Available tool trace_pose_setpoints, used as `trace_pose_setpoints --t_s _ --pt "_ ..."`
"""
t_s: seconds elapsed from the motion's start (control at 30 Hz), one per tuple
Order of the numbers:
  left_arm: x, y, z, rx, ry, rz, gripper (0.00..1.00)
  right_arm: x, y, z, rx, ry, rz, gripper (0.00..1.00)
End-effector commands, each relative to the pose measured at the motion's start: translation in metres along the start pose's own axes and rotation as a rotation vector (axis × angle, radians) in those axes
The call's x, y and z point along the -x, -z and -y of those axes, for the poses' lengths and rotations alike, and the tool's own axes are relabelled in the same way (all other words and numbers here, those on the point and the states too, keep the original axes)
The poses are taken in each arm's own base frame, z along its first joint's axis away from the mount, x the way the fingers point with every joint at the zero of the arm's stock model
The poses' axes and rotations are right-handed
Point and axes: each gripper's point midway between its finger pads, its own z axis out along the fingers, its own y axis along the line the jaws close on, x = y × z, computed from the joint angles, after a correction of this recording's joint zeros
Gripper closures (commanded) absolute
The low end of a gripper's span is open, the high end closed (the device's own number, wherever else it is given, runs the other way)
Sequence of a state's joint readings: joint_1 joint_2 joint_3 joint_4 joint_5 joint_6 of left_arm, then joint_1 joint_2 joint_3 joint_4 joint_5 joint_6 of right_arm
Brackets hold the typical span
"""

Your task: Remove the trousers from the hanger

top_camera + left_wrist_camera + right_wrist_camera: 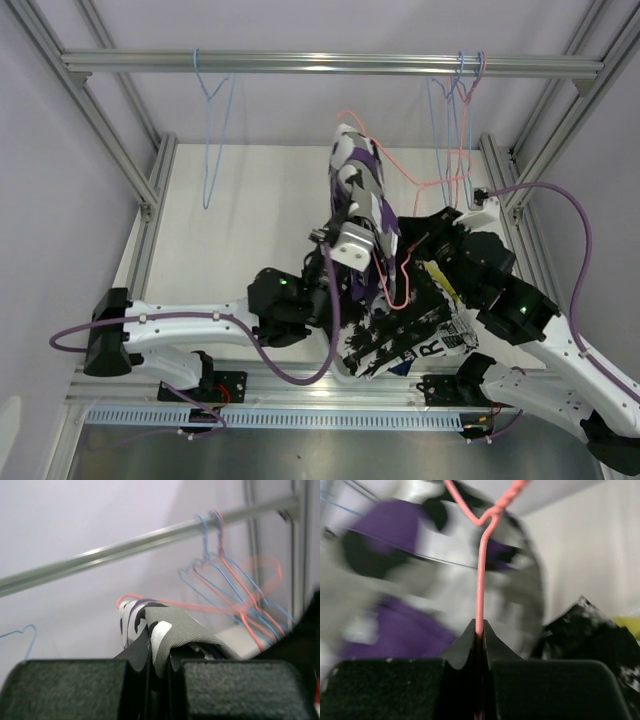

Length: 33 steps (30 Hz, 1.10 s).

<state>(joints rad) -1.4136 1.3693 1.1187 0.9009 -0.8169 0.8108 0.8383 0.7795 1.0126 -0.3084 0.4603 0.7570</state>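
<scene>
The white table (pixel 250 200) lies under the metal rail (pixel 330 64). Well forward of the rail, black-and-white splatter trousers (pixel 400 335) lie heaped, with a yellow pair (pixel 625 626) showing at the heap's edge. Below the rail's middle, the purple-white-black patterned trousers (pixel 356 175) stand lifted, draped on a pink wire hanger (pixel 480 580) that is off the rail. A blue hanger (pixel 213 120) hangs toward the rail's left end, and a bunch of blue and pink hangers (pixel 455 110) toward its right. The left gripper (pixel 160 672) is clamped on the patterned fabric. The right gripper (pixel 479 630) pinches the pink wire.
</scene>
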Motion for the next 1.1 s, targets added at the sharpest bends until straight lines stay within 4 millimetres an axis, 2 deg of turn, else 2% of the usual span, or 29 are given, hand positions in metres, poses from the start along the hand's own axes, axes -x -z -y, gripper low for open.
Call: trace_pose_setpoints --t_s 0.0,0.23,0.4,0.47,0.63,0.73,0.83,1.07 --pt "0.099 0.013 -0.12 0.309 0.278 0.282 0.99 -0.021 0.001 0.031 -0.096 0.04 -0.05 1.0" --pt "0.104 0.01 -0.118 0.28 0.302 0.281 0.99 -0.035 -0.007 0.039 -0.114 0.04 -0.066 1.0" --pt "0.11 0.009 -0.12 0.264 0.328 0.279 0.99 -0.048 -0.023 0.039 -0.125 0.063 -0.088 1.0" --pt "0.115 0.008 -0.125 0.266 0.347 0.279 1.0 -0.054 -0.029 0.039 -0.124 0.068 -0.098 1.0" --pt "0.132 0.011 -0.141 0.244 0.417 0.291 0.99 -0.084 -0.049 0.053 -0.162 0.096 -0.148 1.0" --pt "0.15 0.014 -0.161 0.245 0.514 0.315 1.0 -0.096 -0.055 0.06 -0.167 0.095 -0.159 1.0" --pt "0.16 0.016 -0.173 0.246 0.559 0.331 1.0 -0.101 -0.057 0.064 -0.173 0.091 -0.161 1.0" --pt "0.171 0.013 -0.176 0.208 0.582 0.311 1.0 -0.103 -0.061 0.067 -0.179 0.115 -0.166 1.0"
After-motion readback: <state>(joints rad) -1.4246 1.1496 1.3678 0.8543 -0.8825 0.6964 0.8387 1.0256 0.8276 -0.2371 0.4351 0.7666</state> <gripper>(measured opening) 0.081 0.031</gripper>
